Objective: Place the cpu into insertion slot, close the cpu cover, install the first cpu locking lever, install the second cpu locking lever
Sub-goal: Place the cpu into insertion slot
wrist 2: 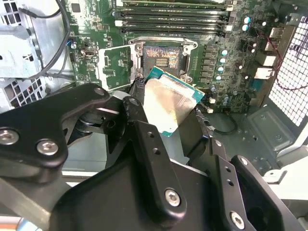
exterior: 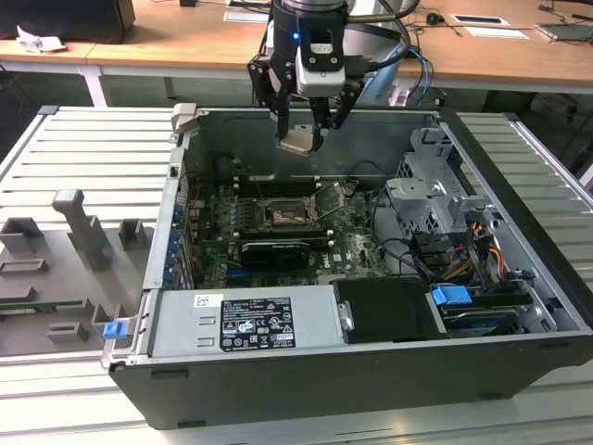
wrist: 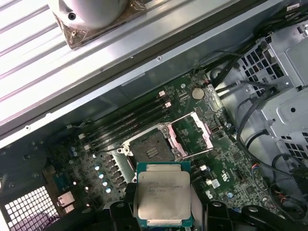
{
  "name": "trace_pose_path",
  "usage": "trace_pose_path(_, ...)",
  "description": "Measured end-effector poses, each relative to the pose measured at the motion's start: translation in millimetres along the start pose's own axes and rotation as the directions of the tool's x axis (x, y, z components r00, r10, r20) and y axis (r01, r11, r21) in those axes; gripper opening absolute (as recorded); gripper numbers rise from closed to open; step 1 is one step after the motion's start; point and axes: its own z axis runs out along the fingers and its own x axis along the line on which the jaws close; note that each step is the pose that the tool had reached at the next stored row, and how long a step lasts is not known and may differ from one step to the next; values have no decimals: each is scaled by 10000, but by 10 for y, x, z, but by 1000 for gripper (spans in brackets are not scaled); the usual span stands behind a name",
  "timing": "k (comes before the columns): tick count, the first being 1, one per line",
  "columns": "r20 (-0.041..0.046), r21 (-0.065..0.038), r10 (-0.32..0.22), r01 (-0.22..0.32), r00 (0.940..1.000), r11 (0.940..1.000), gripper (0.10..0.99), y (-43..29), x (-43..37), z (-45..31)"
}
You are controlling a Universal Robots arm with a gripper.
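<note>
My gripper (exterior: pixel 298 137) points down, clamped on the chip (wrist: pixel 162 193), up above the open slot (wrist: pixel 147 150). I can't read the chip's tiny writing or the label (exterior: pixel 255 323).

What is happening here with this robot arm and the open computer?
The robot arm's gripper holds the processor chip in the air above the open computer case. The chip is not yet in its socket. The socket's metal cover is swung open beside it, so the socket lies bare.
</note>
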Motion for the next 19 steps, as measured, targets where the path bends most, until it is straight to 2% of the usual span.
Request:
trace_pose_path(7,45,-2,591,-591,9982,9983,529,-1,0,8)
trace_pose_path(12,78,-13,1068,-1068,9942,9943,529,-1,0,13)
trace_pose_path(17,108,-23,1508,-1507,9885,9886,529,-1,0,18)
trace_pose_path(19,125,-30,1756,-1756,9844,9845,529,-1,0,22)
